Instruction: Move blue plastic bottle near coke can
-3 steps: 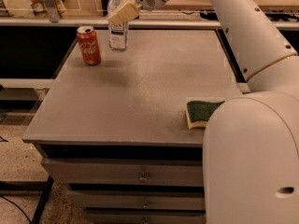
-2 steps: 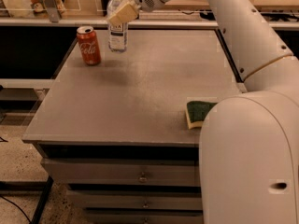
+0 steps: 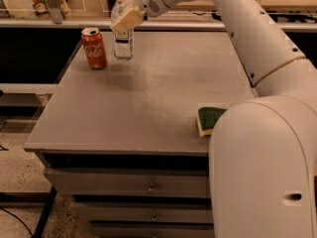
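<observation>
**Placement step, bottle beside can.** The grey flat-topped table (image 3: 148, 108) with metal drawers (image 3: 148, 187) beneath carries the can and the sponge. Just above its far left the gripper holds the blue plastic bottle (image 3: 123, 47), a clear, upright water bottle with a white screw cap and a white printed label. Just beside it, to the left and a little nearer the camera, stands the coke can (image 3: 94, 48), a short red soda can with a silver top. A narrow gap shows between the two. The green-and-yellow rectangular sponge (image 3: 209, 120) lies well apart at the right edge and plays no part.

By this view the bottle is already near the can, so the task looks close to done. What remains for you is to lower the bottle to the table, then a clean release:
- Confirm that the bottle's base sits flat on the table.
- Let go without twisting.
- Draw the gripper up and back to the right, away from the can. A sideways sweep could tip the tall, light bottle into it.
- Do not push the bottle further left.

**Arm pose.** The white rounded robot body (image 3: 262, 172) fills the lower right. From it the white jointed arm (image 3: 247, 29) rises and reaches across the table's far right corner to the upper left, wrist angled downward. The gripper (image 3: 125, 21) sits against the bottle's shoulder, just below the cap. It still clasps the bottle.
</observation>
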Tool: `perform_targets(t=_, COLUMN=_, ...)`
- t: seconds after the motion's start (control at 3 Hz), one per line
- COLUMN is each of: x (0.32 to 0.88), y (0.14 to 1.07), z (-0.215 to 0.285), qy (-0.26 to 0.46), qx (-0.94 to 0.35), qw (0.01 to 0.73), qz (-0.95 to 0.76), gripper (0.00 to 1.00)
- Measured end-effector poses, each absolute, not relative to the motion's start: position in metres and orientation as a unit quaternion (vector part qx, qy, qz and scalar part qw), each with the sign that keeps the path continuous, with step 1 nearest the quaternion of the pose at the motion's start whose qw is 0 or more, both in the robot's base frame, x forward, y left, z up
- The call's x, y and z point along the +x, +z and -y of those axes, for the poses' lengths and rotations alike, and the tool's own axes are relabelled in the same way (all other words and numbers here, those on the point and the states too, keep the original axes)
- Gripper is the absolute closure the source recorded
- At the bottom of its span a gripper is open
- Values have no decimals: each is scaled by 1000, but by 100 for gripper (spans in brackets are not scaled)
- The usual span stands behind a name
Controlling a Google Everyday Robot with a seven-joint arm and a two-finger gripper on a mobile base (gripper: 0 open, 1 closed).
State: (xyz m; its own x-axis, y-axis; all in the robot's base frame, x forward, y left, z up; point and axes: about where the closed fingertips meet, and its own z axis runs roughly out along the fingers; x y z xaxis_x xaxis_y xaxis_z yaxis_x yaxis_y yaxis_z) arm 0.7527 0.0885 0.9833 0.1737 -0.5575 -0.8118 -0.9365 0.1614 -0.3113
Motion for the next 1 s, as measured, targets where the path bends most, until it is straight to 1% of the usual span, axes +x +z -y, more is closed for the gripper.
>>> perform_targets(t=0.33, x=753, y=966, z=-92, qy=201, qx=-617, qw=444, qz=-618, gripper=100)
perform_targets(t=0.67, x=753, y=956, z=-97, qy=202, qx=-616, qw=437, qz=-624, gripper=82)
perform_targets(t=1.0, x=747, y=958, z=-104, qy=214, qx=-620, qw=431, qz=-620, gripper=59)
